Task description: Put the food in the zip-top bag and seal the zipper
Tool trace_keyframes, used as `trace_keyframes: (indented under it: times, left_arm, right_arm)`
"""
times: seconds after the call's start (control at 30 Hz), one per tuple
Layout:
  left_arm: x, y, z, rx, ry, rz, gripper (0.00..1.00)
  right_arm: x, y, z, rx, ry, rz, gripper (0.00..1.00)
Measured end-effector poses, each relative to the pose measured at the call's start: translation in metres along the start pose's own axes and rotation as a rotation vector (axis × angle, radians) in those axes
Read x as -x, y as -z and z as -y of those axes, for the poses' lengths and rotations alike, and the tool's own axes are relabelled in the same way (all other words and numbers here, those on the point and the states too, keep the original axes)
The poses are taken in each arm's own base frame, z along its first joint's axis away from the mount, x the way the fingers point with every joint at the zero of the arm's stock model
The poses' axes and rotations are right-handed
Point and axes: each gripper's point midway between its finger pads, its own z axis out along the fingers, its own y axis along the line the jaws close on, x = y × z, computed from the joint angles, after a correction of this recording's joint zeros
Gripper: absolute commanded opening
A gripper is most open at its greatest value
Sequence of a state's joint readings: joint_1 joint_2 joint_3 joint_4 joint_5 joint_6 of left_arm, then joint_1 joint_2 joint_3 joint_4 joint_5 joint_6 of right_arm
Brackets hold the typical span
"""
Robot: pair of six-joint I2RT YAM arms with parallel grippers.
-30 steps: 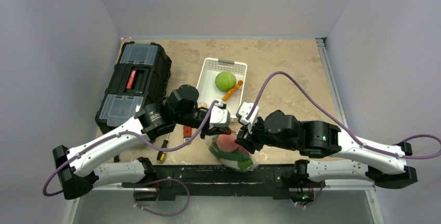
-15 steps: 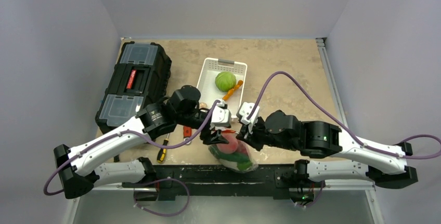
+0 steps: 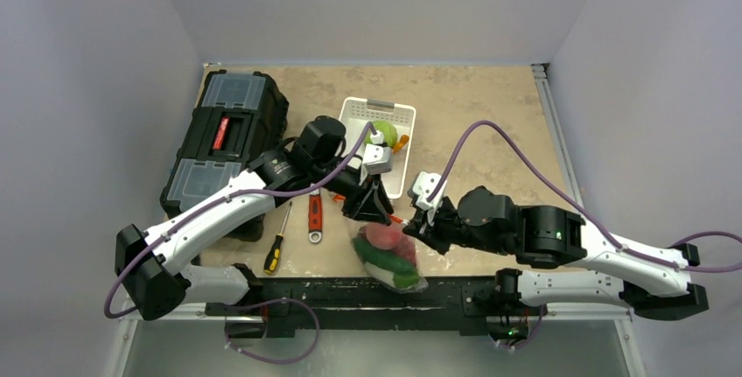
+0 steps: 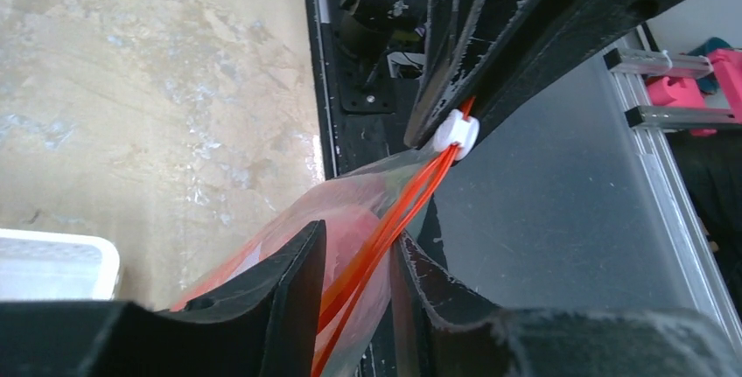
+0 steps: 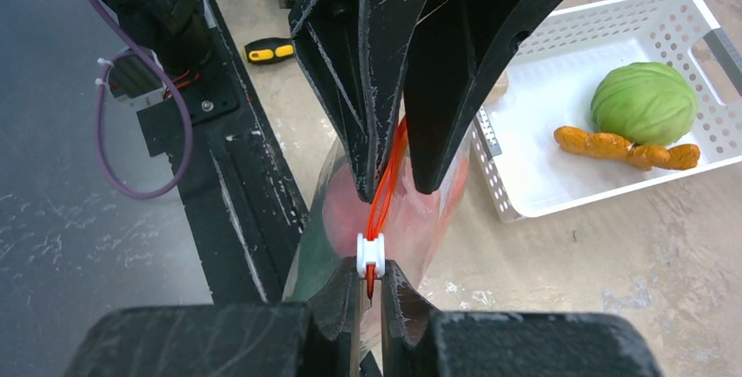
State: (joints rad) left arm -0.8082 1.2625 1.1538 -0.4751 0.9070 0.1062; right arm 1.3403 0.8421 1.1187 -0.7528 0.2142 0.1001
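Observation:
The zip-top bag (image 3: 391, 259) lies at the table's near edge with a pink peach (image 3: 378, 237) and green food (image 3: 394, 265) inside it. My right gripper (image 5: 372, 282) is shut on the end of the red-orange zipper (image 5: 389, 171), just behind its white slider (image 5: 371, 254). My left gripper (image 4: 363, 281) straddles the zipper (image 4: 411, 202) farther along, open, with a gap beside the strip. From above, the left gripper (image 3: 374, 211) is over the bag's mouth and the right gripper (image 3: 418, 230) is at its right. A green cabbage (image 5: 643, 101) and an orange carrot (image 5: 626, 150) lie in the white tray (image 5: 560, 185).
A black toolbox (image 3: 229, 145) stands at the left. A yellow-handled screwdriver (image 3: 278, 246) and a red-handled wrench (image 3: 315, 217) lie between it and the bag. The black base rail (image 3: 367, 294) runs just below the bag.
My right gripper closed on the zipper's end. My left gripper opened from shut, and it turned while staying over the bag's mouth.

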Motion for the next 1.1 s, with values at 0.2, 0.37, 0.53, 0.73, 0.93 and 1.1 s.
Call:
trace_keyframes:
  times: [0.2, 0.37, 0.53, 0.73, 0.93, 1.1]
  left_arm:
    - [0.000, -0.001, 0.011, -0.057, 0.022, 0.002, 0.06]
    - [0.000, 0.000, 0.016, -0.060, 0.020, -0.005, 0.00]
    - [0.001, 0.004, 0.015, 0.008, -0.001, -0.010, 0.00]
    - [0.003, 0.012, 0.015, 0.069, -0.019, -0.008, 0.00]
    - [0.000, 0.011, 0.017, 0.076, -0.016, -0.020, 0.00]
    - [-0.002, 0.010, 0.020, 0.068, -0.014, -0.031, 0.00]
  right_arm:
    - [0.000, 0.000, 0.000, -0.002, 0.000, -0.002, 0.00]
    - [-0.001, -0.001, 0.002, -0.013, -0.013, -0.005, 0.48]
    - [0.001, 0.000, 0.008, -0.072, -0.058, -0.050, 0.66]
    - [0.005, 0.006, 0.010, -0.097, -0.103, -0.083, 0.59]
    - [0.021, 0.014, 0.009, -0.083, -0.112, -0.046, 0.51]
    - [0.030, 0.013, 0.003, -0.051, -0.095, -0.040, 0.39]
